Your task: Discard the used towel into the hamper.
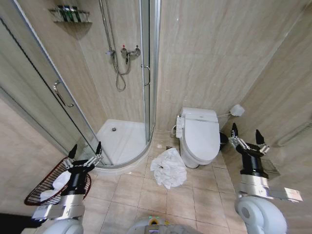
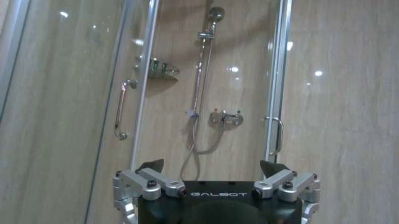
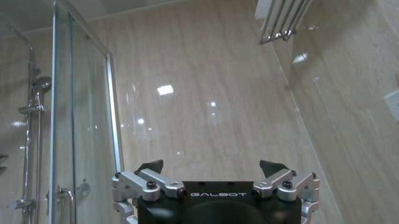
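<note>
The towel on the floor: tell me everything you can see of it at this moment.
The towel is white, soft-looking cloth, crumpled into a loose heap with deep folds rather than spread flat. It lies on the beige tiled floor, just in front of the toilet and to the right of the shower's curved base, its upper right edge against or very near the toilet's foot. Nothing holds it: the left gripper and right gripper are both open, raised and well apart from it.

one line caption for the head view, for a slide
White towel crumpled on the floor beside the toilet, hamper far left, both grippers raised, open and empty.
</note>
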Robot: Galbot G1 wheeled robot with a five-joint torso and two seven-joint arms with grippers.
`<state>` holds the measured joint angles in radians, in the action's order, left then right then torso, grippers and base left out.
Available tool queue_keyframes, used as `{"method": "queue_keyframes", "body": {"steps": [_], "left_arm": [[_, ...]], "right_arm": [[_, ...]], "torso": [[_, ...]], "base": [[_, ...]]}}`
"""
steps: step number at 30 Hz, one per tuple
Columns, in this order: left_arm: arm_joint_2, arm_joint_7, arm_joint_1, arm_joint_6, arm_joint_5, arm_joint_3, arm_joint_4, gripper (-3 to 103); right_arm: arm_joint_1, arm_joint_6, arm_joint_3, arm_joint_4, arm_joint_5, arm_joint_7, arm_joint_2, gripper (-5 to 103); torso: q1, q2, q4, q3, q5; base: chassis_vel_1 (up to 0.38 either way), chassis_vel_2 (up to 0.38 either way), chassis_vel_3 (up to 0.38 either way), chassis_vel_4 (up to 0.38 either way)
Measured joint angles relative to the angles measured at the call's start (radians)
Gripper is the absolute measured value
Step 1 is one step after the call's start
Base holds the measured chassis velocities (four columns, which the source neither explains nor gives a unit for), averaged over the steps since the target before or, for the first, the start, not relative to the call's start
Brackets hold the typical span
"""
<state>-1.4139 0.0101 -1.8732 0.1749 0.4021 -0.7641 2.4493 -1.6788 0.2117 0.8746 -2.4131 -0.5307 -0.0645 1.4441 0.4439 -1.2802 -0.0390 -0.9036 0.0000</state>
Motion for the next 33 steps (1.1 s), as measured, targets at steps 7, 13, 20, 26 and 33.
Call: {"method": "queue_keyframes", "body": {"steps": [7, 13, 20, 26, 33], "left_arm": [[0.000, 0.000, 0.000, 0.000, 0.000, 0.000, 0.000, 100], [0.000, 0.000, 0.000, 0.000, 0.000, 0.000, 0.000, 100], [0.000, 0.000, 0.000, 0.000, 0.000, 0.000, 0.000, 100], [0.000, 0.000, 0.000, 0.000, 0.000, 0.000, 0.000, 100], [0.000, 0.000, 0.000, 0.000, 0.000, 0.000, 0.000, 100]], "right_arm": [[0.000, 0.000, 0.000, 0.000, 0.000, 0.000, 0.000, 100], [0.000, 0.000, 0.000, 0.000, 0.000, 0.000, 0.000, 100], [0.000, 0.000, 0.000, 0.000, 0.000, 0.000, 0.000, 100], [0.000, 0.000, 0.000, 0.000, 0.000, 0.000, 0.000, 100], [0.000, 0.000, 0.000, 0.000, 0.000, 0.000, 0.000, 100]], "torso": [[0.000, 0.000, 0.0000, 0.000, 0.0000], [0.001, -0.003, 0.0000, -0.001, 0.0000], [0.003, -0.007, 0.0000, -0.003, 0.0000], [0.004, -0.009, 0.0000, -0.004, 0.0000], [0.005, -0.011, 0.0000, -0.005, 0.0000]], "base": [[0.000, 0.000, 0.000, 0.000], [0.000, 0.000, 0.000, 0.000], [0.000, 0.000, 0.000, 0.000], [0.000, 0.000, 0.000, 0.000], [0.000, 0.000, 0.000, 0.000]]}}
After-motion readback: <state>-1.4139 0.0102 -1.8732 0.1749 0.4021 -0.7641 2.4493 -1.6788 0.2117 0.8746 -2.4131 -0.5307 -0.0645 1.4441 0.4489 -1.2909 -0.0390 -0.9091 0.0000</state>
